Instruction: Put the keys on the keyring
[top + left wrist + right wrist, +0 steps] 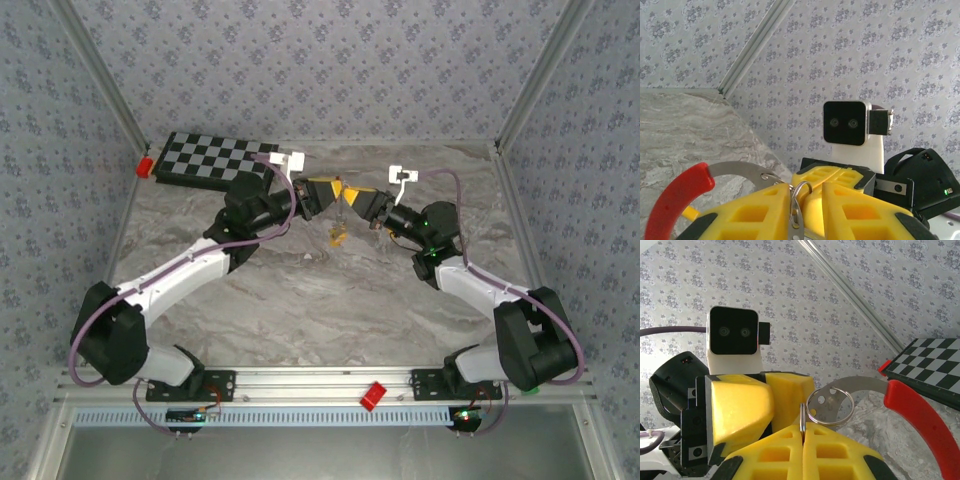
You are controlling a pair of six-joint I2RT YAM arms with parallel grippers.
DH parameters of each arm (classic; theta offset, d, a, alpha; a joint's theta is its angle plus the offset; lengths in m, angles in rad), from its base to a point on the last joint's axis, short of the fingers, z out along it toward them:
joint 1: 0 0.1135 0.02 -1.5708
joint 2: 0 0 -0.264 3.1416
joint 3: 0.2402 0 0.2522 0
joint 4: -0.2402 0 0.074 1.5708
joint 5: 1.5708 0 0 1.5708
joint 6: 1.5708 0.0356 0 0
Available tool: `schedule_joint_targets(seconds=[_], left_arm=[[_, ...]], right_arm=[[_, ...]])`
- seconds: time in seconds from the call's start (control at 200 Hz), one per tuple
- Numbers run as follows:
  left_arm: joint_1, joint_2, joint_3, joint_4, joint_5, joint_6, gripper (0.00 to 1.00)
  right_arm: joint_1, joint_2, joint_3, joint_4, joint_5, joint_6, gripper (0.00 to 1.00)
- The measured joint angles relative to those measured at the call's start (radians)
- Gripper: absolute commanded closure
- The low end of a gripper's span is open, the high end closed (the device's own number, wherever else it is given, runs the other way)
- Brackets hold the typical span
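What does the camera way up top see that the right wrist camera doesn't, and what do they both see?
From the top: the white-and-black left arm and right arm whole, the tiny yellow-headed keys near the grippers, and a small red block on the front rail.
From the right wrist: small silver rings pinched in the right gripper, by the curved metal keyring with its red sleeve, plus the left arm's camera.
Both: the black-and-white checkerboard and the yellow left gripper.
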Motion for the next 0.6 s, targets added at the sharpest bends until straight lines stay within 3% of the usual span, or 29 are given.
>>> schedule_joint_targets(seconds=[0.295,0.415,0.6], left_arm=[[0.0,0.019,0.001,0.001,0.011,-0.013,0.77],[0.0,0.019,0.001,0.004,0.011,-0.016,0.84],[0.0,0.019,-0.001,0.02,0.016,-0.021,0.84]], right_arm=[[0.0,0.0,0.0,0.003,0.0,0.0,1.0],[0.0,0.0,0.0,0.003,0.0,0.0,1.0],[0.0,-0.001,0.0,0.008,0.0,0.0,1.0]])
